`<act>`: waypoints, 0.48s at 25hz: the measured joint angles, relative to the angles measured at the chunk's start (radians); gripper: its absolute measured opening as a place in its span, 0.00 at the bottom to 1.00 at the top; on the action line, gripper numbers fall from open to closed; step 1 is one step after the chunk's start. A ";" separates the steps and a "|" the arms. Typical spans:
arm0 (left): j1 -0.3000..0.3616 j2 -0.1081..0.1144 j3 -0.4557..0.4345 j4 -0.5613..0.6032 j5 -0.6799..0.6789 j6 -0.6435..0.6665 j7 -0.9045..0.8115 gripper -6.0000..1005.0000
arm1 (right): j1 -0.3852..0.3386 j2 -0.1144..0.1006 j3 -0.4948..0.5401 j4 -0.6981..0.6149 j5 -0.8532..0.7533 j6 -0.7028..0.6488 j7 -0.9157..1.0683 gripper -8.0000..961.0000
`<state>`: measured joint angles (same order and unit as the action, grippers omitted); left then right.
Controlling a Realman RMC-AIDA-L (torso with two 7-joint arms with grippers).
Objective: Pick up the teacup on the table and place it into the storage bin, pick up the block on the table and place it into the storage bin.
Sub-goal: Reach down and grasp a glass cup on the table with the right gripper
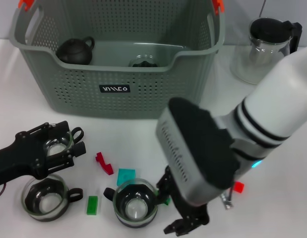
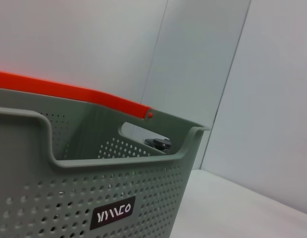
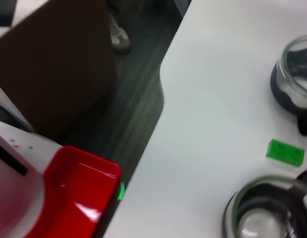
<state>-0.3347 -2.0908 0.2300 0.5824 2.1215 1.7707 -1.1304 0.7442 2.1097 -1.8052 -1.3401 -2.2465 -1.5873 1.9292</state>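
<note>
The storage bin point(image 1: 118, 74) stands at the back of the table, holding a dark teapot point(image 1: 75, 50) and a glass cup point(image 1: 142, 62); its label and orange handle clip point(image 2: 69, 91) fill the left wrist view. My left gripper point(image 1: 69, 142) is at the left, in front of the bin, shut on a glass teacup point(image 1: 56, 146). Two more teacups point(image 1: 44, 199) point(image 1: 136, 204) sit near the front edge. Loose blocks lie between them: red point(image 1: 104, 163), teal point(image 1: 126, 176), green point(image 1: 92, 204). My right gripper point(image 1: 185, 223) hangs low beside the middle teacup point(image 3: 262, 213), above a small green block point(image 1: 166, 201).
A glass jug with a black lid point(image 1: 270, 47) stands at the back right. Another red block point(image 1: 238, 187) lies right of my right arm. The table's front edge point(image 3: 143, 153) drops to a dark floor, with a red part point(image 3: 76, 193) below it.
</note>
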 joint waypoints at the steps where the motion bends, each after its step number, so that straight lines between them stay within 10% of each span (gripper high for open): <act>1: -0.001 0.000 0.000 -0.003 0.000 -0.002 0.001 0.79 | 0.001 0.000 -0.022 0.000 0.000 0.024 -0.004 0.59; 12: 0.001 0.000 0.000 -0.007 0.000 -0.013 0.003 0.79 | 0.000 0.001 -0.188 0.045 -0.028 0.229 -0.026 0.59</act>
<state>-0.3334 -2.0908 0.2300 0.5751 2.1215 1.7576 -1.1279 0.7441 2.1107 -1.9928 -1.2955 -2.2749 -1.3578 1.9032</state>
